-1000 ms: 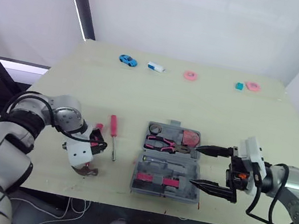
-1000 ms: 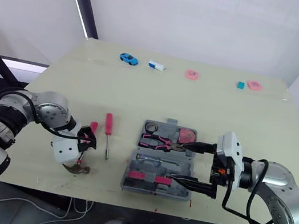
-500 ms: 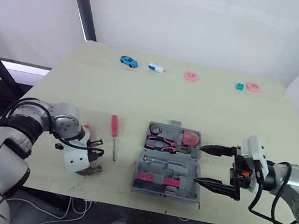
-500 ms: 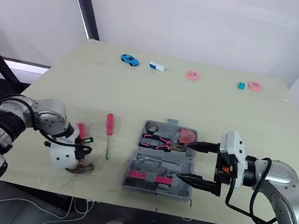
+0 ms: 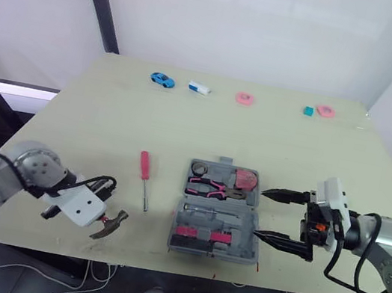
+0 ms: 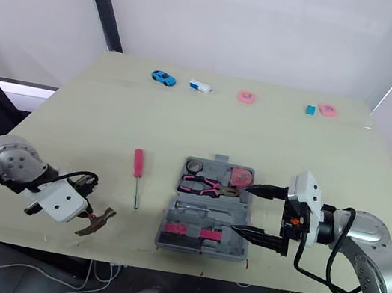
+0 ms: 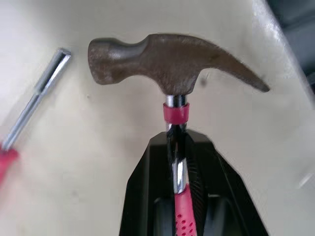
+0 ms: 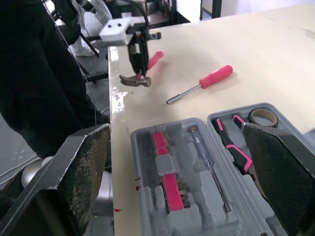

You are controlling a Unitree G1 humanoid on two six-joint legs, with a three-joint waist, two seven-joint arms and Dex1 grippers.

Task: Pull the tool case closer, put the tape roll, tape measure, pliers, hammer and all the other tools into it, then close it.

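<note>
The left gripper (image 5: 99, 214) is pinching the hammer (image 5: 109, 224) by its thin neck, with the brown head sticking out past the fingertips, close to the front edge of the table (image 5: 206, 129) on the left side. The right gripper (image 5: 274, 217) has its two black fingers spread wide apart and sits just beside the right side of the open tool case (image 5: 242, 227). In the case lie the pliers (image 5: 207, 188), the tape roll (image 5: 202, 168) and the tape measure (image 5: 249, 179), and a red screwdriver (image 5: 146, 172) lies on the table between the hammer and the case.
</note>
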